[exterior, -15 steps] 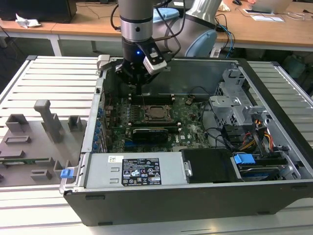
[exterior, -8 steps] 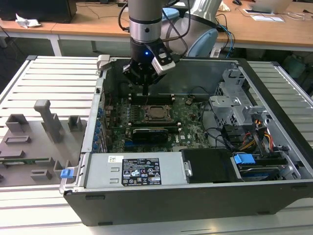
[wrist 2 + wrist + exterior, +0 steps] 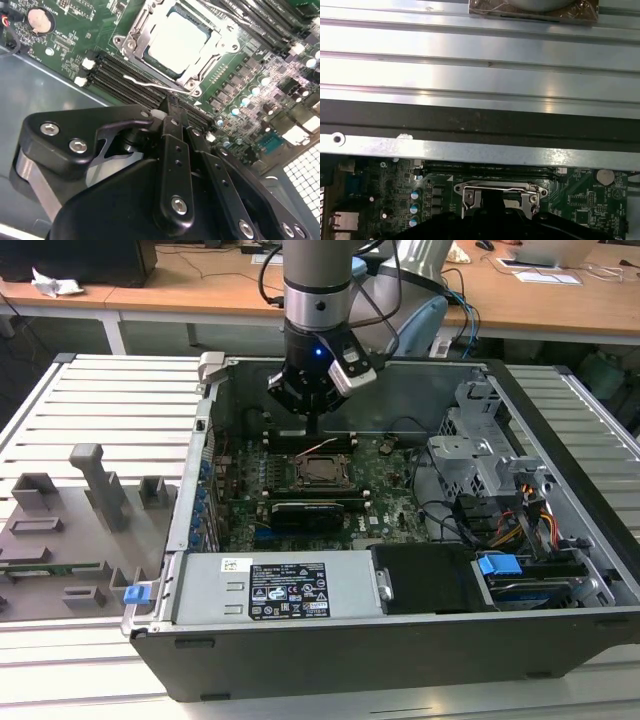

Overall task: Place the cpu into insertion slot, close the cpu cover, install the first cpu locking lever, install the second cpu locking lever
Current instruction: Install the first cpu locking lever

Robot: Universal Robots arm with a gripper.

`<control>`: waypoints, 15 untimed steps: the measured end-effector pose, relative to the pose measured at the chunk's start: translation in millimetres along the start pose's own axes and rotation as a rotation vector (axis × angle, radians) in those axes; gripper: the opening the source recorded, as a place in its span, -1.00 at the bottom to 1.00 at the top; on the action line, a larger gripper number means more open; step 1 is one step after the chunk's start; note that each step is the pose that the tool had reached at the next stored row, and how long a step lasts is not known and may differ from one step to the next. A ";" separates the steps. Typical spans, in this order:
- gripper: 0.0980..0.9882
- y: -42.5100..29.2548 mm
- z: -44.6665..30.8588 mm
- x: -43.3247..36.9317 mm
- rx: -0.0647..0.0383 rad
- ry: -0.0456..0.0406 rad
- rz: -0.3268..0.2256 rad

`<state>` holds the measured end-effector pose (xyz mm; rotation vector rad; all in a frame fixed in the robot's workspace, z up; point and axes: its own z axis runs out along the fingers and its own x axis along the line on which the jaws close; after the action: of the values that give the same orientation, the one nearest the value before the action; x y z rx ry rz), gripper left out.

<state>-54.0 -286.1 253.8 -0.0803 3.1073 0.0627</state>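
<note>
Hovering with fingers drawn narrow and holding nothing, gripper (image 3: 172, 107) just off the far edge of the insertion slot (image 3: 175, 45), cpu (image 3: 177, 40) already seated under the lowered cpu cover (image 3: 145, 25); levers seemingly left, one wire lever (image 3: 142, 82) loose in the second wrist view, computer case (image 3: 560, 400) whole in the exterior view.

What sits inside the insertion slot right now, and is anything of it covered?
The cpu lies inside the insertion slot, its pale metal top showing through the window of the cpu cover, closed over it. The chip's edges and the slot's contacts are hidden under the cover and chip.
</note>
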 end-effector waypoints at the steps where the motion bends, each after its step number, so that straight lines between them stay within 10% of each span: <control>1: -0.98 0.0 0.1 0.0 0.000 0.0001 0.000; 15: -0.98 -0.6 9.6 -3.0 -0.004 -0.0048 -0.019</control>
<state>-50.7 -286.2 244.3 -0.1096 3.1011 0.0692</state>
